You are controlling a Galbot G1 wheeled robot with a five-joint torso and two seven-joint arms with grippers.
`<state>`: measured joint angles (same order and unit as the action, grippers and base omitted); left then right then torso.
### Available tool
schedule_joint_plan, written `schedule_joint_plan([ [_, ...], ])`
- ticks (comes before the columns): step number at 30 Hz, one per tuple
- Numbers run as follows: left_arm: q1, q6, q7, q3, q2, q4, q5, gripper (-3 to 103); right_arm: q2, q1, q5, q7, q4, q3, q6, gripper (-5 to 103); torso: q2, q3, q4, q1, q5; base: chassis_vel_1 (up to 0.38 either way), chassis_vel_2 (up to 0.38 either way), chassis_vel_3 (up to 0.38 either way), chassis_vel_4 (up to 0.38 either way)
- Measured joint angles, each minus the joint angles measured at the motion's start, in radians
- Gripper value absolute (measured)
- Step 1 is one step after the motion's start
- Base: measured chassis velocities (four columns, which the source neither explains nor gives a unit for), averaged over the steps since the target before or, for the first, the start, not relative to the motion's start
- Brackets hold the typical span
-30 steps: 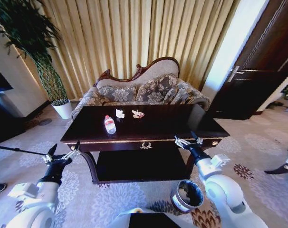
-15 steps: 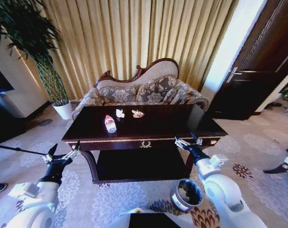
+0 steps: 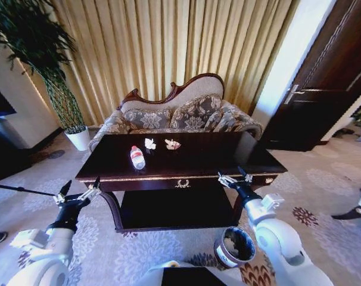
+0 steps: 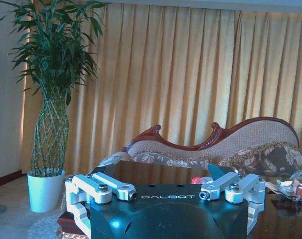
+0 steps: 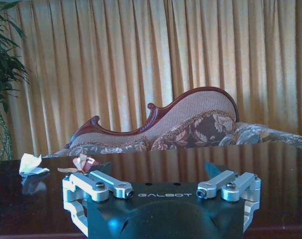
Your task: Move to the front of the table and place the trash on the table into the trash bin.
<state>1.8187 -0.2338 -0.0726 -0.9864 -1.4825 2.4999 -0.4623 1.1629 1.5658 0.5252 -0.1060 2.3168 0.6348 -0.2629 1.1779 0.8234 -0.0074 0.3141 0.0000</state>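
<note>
The dark glossy table (image 3: 216,156) stands straight ahead, its gold emblem facing me. On its top lie the trash pieces: a clear bottle (image 3: 137,157) with a red-and-white label on its side, a white paper scrap (image 3: 149,143) and a second crumpled scrap (image 3: 173,143). The right wrist view shows the white scrap (image 5: 30,163) and the other scrap (image 5: 83,163) on the tabletop (image 5: 270,169). The trash bin (image 3: 235,245) sits on the carpet below the table's front right corner. My left gripper (image 3: 80,187) hovers open off the front left corner. My right gripper (image 3: 233,175) hangs open at the front edge, above the bin.
A floral sofa (image 3: 180,113) stands right behind the table, with gold curtains beyond it. A tall plant in a white pot (image 3: 80,138) is at the back left. A dark door (image 3: 323,89) is on the right. Patterned carpet lies open on both sides of the table.
The whole picture has shifted very slightly, so the camera has moved a little. Both arms hold the same pose, and the trash lies where it was.
</note>
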Motion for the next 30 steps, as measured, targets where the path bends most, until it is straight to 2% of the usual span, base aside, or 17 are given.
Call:
schedule_joint_plan([
  [10,0.001,0.001,0.0,0.0,-0.001,0.0,0.0,100,-0.009,-0.009,-0.009,0.001,-0.001,-0.006,-0.004,100,0.0,0.0,-0.0003,0.0,-0.0001,-0.058,0.057,0.063,-0.067],
  [19,0.0,0.0,-0.002,-0.006,0.019,0.0,-0.001,100,-0.122,-0.139,0.084,0.02,-0.088,-0.039,-0.043,100,0.0,0.0,-0.0003,0.0,0.0003,0.0,0.0,0.0,0.0],
  [22,0.013,0.0,-0.001,-0.008,0.01,0.0,0.001,100,-0.193,-0.245,0.16,0.036,-0.132,-0.095,-0.064,100,0.0,0.0,0.0001,0.0,0.0002,0.0,0.0,0.0,0.0],
  [23,0.013,0.0,-0.001,-0.008,0.01,0.0,0.001,100,-0.193,-0.245,0.16,0.036,-0.132,-0.095,-0.064,100,0.0,0.0,0.0001,0.0,0.0002,0.0,0.0,0.0,0.0],
  [27,0.024,0.001,-0.001,-0.008,0.009,0.0,0.017,100,-0.294,-0.417,0.256,0.046,-0.194,-0.226,-0.094,100,0.0,0.0,-0.0001,0.0,0.0,0.0,0.0,0.0,0.0],
  [28,0.027,0.001,-0.001,-0.007,0.009,0.0,0.024,100,-0.322,-0.497,0.284,0.046,-0.217,-0.288,-0.103,100,0.0,0.0,-0.0004,0.0,0.0,0.0,0.0,0.0,0.0],
  [29,0.027,0.001,-0.001,-0.007,0.009,0.0,0.024,100,-0.322,-0.497,0.284,0.046,-0.217,-0.288,-0.103,100,0.0,0.0,-0.0004,0.0,0.0,0.0,0.0,0.0,0.0],
  [30,0.028,0.001,0.0,-0.006,0.008,0.0,0.029,100,-0.341,-0.564,0.295,0.046,-0.241,-0.34,-0.108,100,0.0,0.0,0.0001,0.0,0.0002,0.0,0.0,0.0,0.0],
])
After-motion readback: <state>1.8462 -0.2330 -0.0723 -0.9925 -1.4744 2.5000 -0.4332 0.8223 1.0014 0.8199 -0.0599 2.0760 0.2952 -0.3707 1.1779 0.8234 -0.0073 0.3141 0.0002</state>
